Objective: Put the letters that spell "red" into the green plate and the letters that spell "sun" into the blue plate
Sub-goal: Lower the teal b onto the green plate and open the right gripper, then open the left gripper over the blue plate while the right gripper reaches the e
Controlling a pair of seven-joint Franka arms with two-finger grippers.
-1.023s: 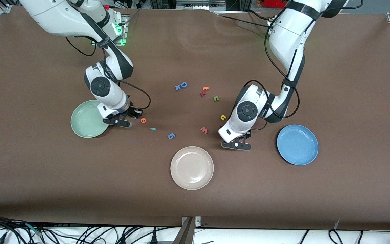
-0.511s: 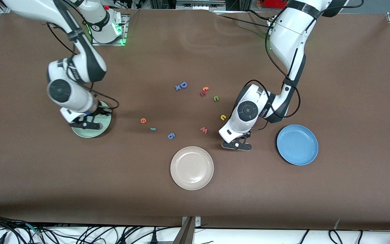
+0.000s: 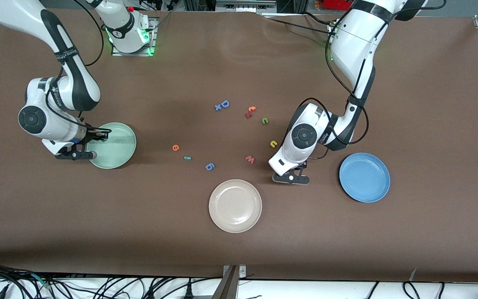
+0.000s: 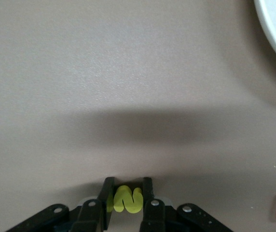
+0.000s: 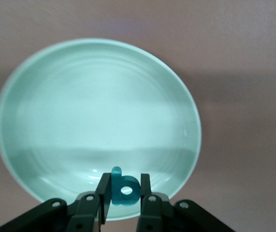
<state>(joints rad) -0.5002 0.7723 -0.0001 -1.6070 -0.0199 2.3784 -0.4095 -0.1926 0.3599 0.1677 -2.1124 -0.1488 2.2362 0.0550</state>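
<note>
Brown table [image 3: 239, 249] first, and the big move is the right arm's: it has swung off the middle of the table to the green plate [image 3: 118, 141] at nine o'clock. The right gripper [image 3: 75, 155] now hangs over that plate's eight o'clock rim, pinching the teal d [image 5: 124, 189]. I reckon a release comes next. Across at the blue plate [image 3: 364, 177], four o'clock and bare, the left arm has not travelled. But the left gripper [image 3: 291, 178], low at the table off that plate's nine o'clock, has just snapped shut on the yellow s [image 4: 124, 199]. So that's one letter of each word in hand. Orange e [image 3: 175, 147], thin r [image 3: 187, 158], u [image 3: 273, 143] and n [image 3: 265, 121] lie mid-table, waiting.
</note>
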